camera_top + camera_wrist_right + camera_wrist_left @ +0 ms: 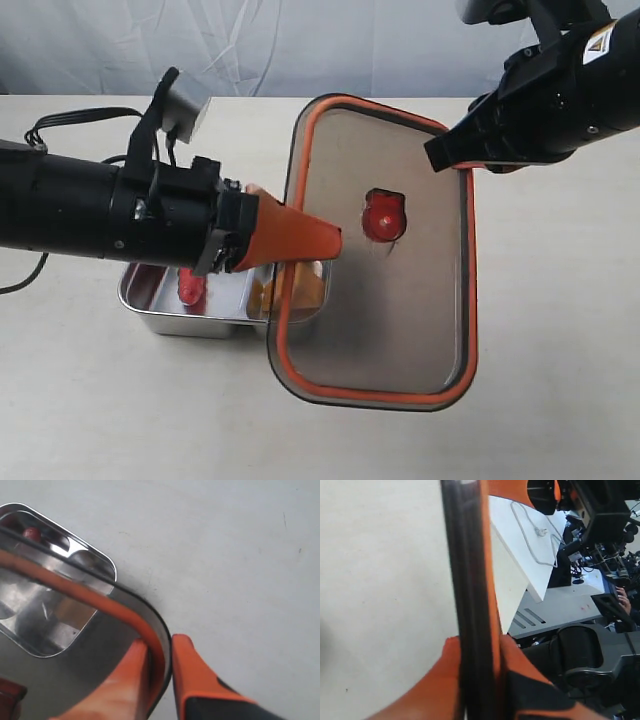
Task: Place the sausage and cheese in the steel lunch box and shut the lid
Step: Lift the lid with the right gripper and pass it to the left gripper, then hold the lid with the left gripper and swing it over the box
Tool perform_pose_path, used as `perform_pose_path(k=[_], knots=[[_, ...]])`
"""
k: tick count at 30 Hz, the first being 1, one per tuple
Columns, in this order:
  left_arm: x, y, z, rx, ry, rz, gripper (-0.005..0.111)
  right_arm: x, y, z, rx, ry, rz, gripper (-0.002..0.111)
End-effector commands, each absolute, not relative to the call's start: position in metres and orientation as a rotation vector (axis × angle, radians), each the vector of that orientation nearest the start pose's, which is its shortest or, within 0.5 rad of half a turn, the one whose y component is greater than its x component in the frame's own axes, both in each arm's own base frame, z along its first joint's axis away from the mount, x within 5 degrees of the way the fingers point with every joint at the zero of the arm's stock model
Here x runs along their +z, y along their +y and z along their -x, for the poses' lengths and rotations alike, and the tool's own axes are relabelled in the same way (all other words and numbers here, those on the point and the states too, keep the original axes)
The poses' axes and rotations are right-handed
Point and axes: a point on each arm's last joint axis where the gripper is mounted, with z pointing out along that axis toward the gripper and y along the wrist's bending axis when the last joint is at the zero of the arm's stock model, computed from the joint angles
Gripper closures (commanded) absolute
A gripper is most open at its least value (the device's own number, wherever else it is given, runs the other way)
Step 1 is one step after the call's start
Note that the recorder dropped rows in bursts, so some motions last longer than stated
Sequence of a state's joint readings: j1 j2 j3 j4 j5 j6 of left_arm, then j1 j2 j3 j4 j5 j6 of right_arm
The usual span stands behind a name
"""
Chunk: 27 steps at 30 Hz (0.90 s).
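Steel box: a shiny stainless-steel rectangular lunch box (150, 308) is set on the pale table (560, 400), low on the left of the exterior view, with its long axis running left to right.
Contents: a small dark-red ridged sausage (190, 288) is seen in the left compartment. A yellow-orange cheese wedge (262, 292) is glimpsed in the right one, partly hidden.
Lid: a dark smoky plastic lid with an orange seal rim (400, 320) is held aloft, underside showing, its long axis apparently crosswise to the box.
Left gripper (312, 240): clamped on the lid's left edge.
Right gripper (452, 150): pinched on the far right rim.
Key relation: the box lies below and left of the lid, nearer the left arm, and only its right end is overlapped. A turn and a leftward shift are judged necessary.
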<state>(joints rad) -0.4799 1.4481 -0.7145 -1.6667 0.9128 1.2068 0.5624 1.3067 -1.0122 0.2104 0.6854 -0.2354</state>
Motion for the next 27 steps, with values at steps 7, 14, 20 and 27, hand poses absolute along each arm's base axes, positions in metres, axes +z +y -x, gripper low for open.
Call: perform_pose_path(k=[7,14,20,27], knots=[[0.243,-0.187,-0.207,-1.414,2.136,-0.64,0.106,0.308,0.154,-0.221,0.379,2.321,0.847,0.109],[0.249,-0.189,-0.212,-1.348,2.12,-0.701,0.106,0.314,0.152,-0.219,0.366,2.288,0.849,0.064],[0.256,-0.188,-0.219,-1.204,2.098,-0.797,0.106,0.327,0.144,-0.212,0.342,2.24,0.843,0.053],[0.272,-0.174,-0.232,-0.818,2.039,-0.839,0.106,0.357,0.118,-0.192,0.229,2.152,0.714,0.053]])
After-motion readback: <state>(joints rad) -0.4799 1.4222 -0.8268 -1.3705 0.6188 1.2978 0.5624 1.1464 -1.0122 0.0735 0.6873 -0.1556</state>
